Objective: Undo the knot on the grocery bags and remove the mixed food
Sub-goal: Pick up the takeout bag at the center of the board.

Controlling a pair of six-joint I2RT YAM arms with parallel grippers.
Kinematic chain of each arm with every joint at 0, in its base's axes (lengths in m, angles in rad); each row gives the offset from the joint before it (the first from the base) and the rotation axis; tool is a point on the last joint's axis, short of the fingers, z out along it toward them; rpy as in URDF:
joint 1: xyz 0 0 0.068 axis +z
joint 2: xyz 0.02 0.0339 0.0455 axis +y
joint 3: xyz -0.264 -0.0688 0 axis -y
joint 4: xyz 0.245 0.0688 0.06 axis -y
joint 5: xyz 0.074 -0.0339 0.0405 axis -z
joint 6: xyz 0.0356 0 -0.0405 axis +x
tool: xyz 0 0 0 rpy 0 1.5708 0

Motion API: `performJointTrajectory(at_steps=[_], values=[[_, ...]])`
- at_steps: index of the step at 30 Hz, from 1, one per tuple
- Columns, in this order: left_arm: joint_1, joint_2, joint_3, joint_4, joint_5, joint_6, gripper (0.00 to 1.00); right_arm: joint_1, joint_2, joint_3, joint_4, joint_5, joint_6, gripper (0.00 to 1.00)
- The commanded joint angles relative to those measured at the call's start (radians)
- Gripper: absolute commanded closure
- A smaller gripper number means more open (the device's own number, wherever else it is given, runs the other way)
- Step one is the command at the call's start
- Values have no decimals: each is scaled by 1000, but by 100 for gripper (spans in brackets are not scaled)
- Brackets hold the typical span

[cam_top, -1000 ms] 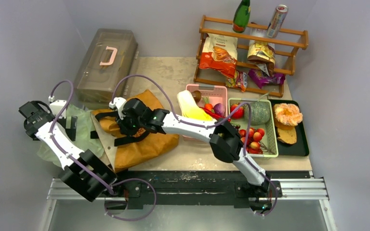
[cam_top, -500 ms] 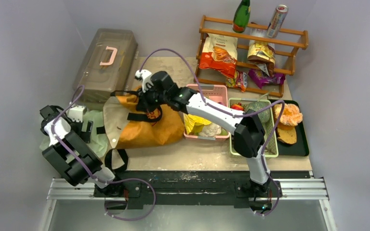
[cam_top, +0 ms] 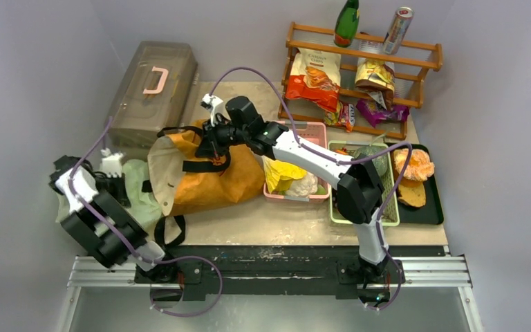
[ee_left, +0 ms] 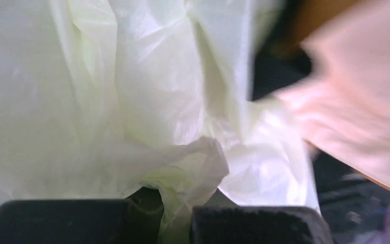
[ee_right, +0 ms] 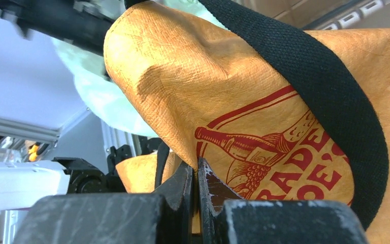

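Moved: since a second ago we have hauled the mustard tote (cam_top: 214,183) up and farther back, and our left gripper (ee_left: 175,216) has snapped closed.
Left gripper: pinching a fold of the pale-green plastic bag (cam_top: 138,192) at the near left; we cannot tell whether that fold is the knot.
Right gripper (ee_right: 197,178): clamped tight on the tote's fabric.
Food: the mixed food (cam_top: 281,174) lies right of the tote, in the pink basket (cam_top: 316,126) and the green basket (cam_top: 395,200).
Risk: we judge that the thin plastic may tear or slip out if we pull the two bags apart.
Count: two bags, two baskets, one black tray (cam_top: 434,200), one lidded box (cam_top: 153,86), one wooden rack (cam_top: 366,66).

The left pincer (ee_left: 176,222) nips a crumpled fold of the pale-green plastic bag (ee_left: 132,91) — blurred tote (ee_left: 358,107) at right.
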Motion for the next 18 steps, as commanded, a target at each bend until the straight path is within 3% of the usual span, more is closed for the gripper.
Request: performJointTrajectory(at_steps=[1, 3, 7, 10, 14, 18], values=[[107, -302, 248, -496, 437, 189, 100, -2, -31, -12, 124, -93, 63, 100], [118, -386, 315, -723, 505, 305, 100, -2, -25, -14, 163, -108, 99, 100], [116, -477, 360, -890, 549, 337, 100, -2, -10, 12, 217, -128, 154, 100], [91, -573, 309, -890, 606, 378, 100, -2, -9, 21, 294, -168, 223, 100], [14, -560, 227, -857, 739, 355, 100, 0, -11, 20, 437, -242, 353, 100], [-104, -615, 108, -515, 825, 120, 100, 17, 12, 21, 568, -340, 464, 100]])
